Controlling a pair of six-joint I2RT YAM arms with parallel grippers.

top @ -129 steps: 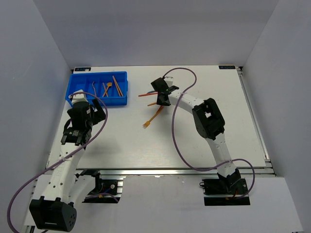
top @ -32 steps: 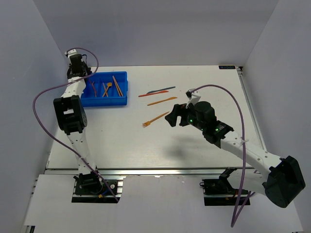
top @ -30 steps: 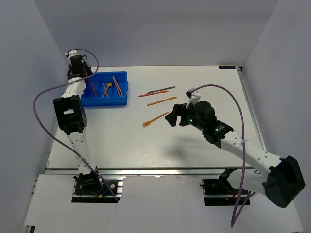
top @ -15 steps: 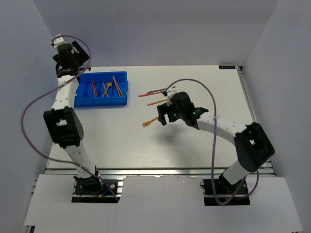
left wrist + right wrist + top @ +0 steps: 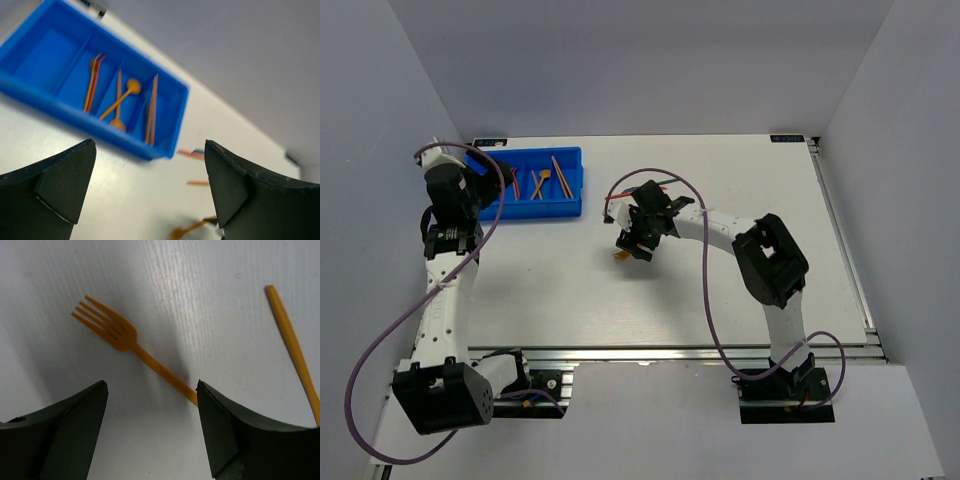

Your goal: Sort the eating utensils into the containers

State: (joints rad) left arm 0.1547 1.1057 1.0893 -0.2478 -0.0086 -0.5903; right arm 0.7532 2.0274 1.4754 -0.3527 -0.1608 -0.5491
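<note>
Far left corner of the desk (image 5: 720,300): my left tool (image 5: 150,170) hangs spread wide and holds nothing. In the top view it sits over the left end of the blue tray (image 5: 525,211). From its wrist camera I look down past both black fingers (image 5: 65,175) onto the tray's four compartments.

The compartment nearest the tray's left end is bare. The next one holds an orange and red pair (image 5: 93,75) lying side by side. The third holds orange spoons (image 5: 120,95), one crossing the other. The last holds two orange sticks (image 5: 151,107) along the divider.

Near the middle of the desk, my right tool (image 5: 632,240) hovers low over the orange fork (image 5: 125,337), its jaws apart on either side of the handle. The fork lies flat on the white desk with its tines pointing away from the tool. The end of its handle runs out of sight behind one finger (image 5: 225,430), and I cannot tell whether that finger touches it. Nothing is pinched.

A second orange utensil (image 5: 295,355) lies well apart from the fork, at the right edge of that wrist view.
</note>
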